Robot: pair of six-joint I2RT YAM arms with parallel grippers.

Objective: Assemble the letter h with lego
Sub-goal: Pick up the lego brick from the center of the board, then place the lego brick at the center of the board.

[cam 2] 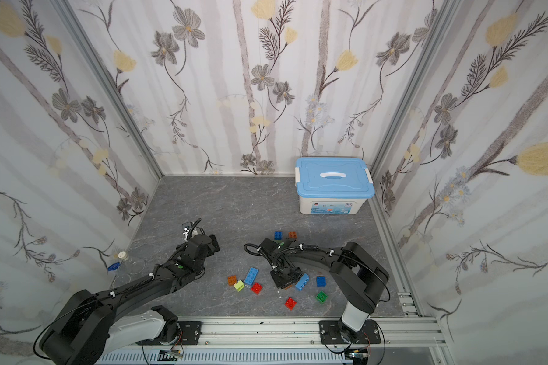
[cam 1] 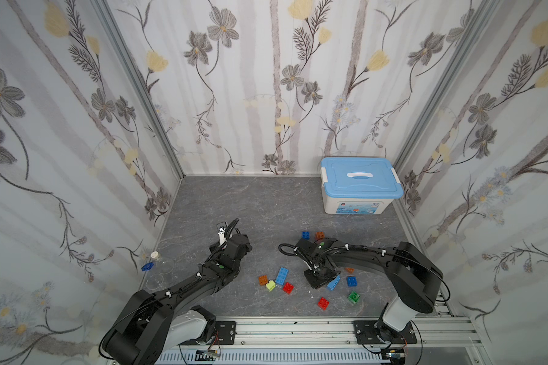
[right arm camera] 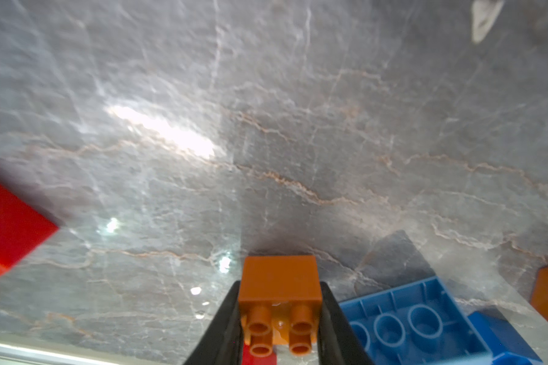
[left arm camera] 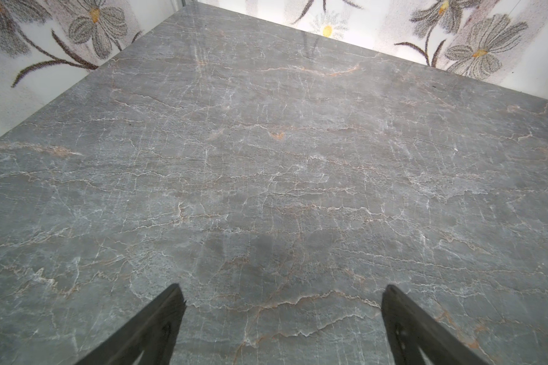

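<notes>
Our right pincer [right arm camera: 279,286] clamps the orange brick [right arm camera: 279,275], studs toward its wrist; the long blue brick [right arm camera: 408,319] lies just beside.

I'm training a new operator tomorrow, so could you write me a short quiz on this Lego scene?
1. What colour is the brick clamped in the right hand?
2. True or false: the left hand is shut on a blue brick.
3. The storage box stands: A) closed, lid on, at the far right of the table; B) open beside the left arm; C) tipped over among the loose bricks.
Key: 1 orange; 2 false, it is open and empty over bare table; 3 A.
</notes>
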